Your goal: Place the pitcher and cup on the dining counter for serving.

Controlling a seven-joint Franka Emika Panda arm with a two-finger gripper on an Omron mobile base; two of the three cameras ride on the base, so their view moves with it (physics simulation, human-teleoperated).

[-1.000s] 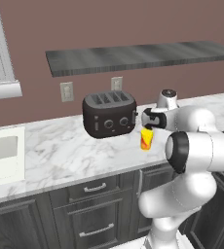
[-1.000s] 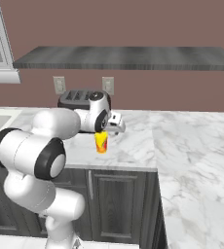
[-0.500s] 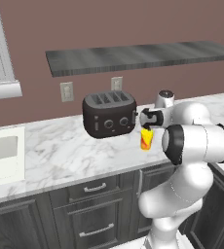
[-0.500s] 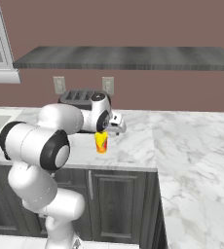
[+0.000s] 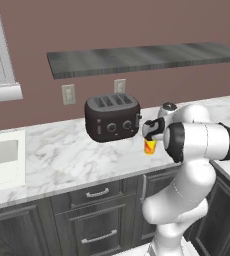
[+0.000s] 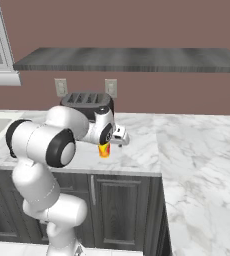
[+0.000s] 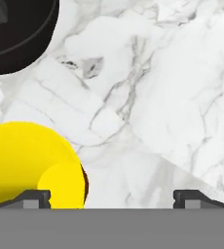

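Yellow is what stands out first: we see the cup (image 5: 150, 146), a small yellow tumbler with an orange-red mark, standing directly below the gripper (image 5: 150, 136) on the white marble counter (image 5: 67, 155). In the right base view the cup (image 6: 104, 150) again sits just under the gripper (image 6: 118, 140), with its base on the counter (image 6: 137, 145) surface. From the hand view, the cup (image 7: 33, 165) appears as a wide yellow rim and hollow at the lower left, against one dark fingertip (image 7: 31, 197), while the other fingertip (image 7: 194, 197) stands far off to the right over bare marble (image 7: 158, 97). The jaws look widely spread there, and the cup stays on the counter under the hand, not gripped. Just beyond the gripper, on the far side from the robot's base, sits a black toaster (image 5: 112, 117) on the counter, close to the cup but not touching it; in the hand view its dark curved body (image 7: 16, 34) fills the upper left corner. Above the gripper, a grey shelf (image 5: 142, 57) runs along the brown wall. To the gripper's left, well apart, lies a pale sink (image 5: 4, 157).
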